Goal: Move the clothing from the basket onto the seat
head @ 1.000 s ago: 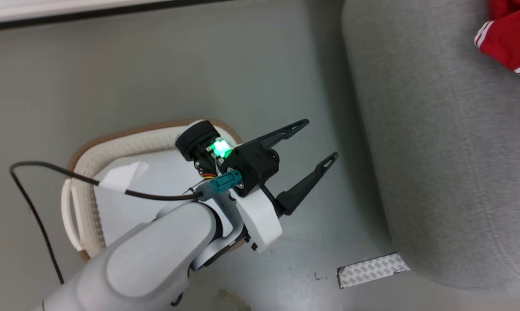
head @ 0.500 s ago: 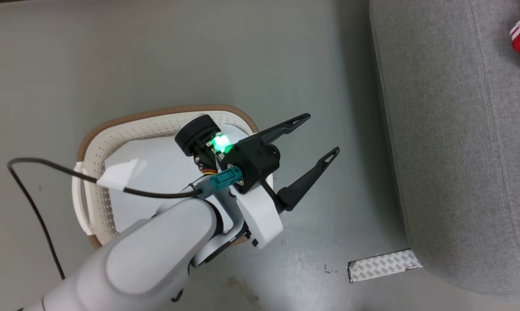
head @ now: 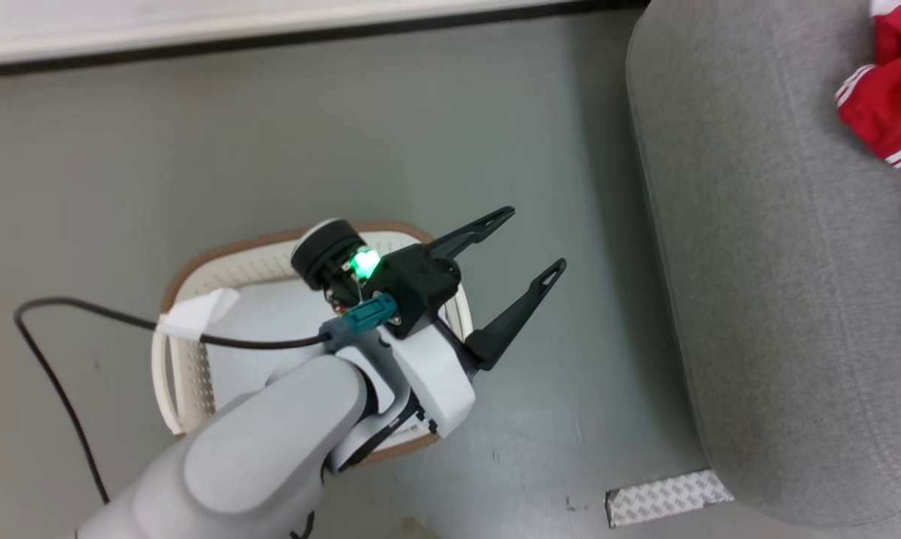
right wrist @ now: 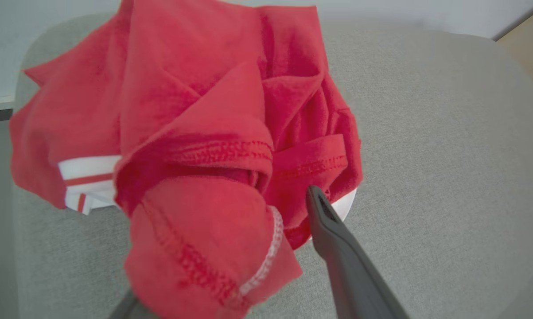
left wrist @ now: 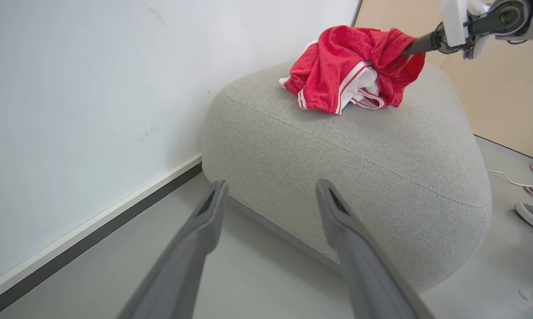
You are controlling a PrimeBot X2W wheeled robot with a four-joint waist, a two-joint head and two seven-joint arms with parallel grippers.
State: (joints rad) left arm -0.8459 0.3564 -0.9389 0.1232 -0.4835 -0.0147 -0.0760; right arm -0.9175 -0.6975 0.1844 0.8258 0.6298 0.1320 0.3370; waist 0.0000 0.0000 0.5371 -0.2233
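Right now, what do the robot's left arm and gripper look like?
The left arm is pale grey with a white wrist shell; its left gripper has a black body, two long dark tapered fingers, a green light and a teal plug feeding a black cable.

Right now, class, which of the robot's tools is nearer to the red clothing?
Right. The right tool is in among the folds of the clothing on the seat. The left tool hangs open above the floor by the basket, apart from the seat.
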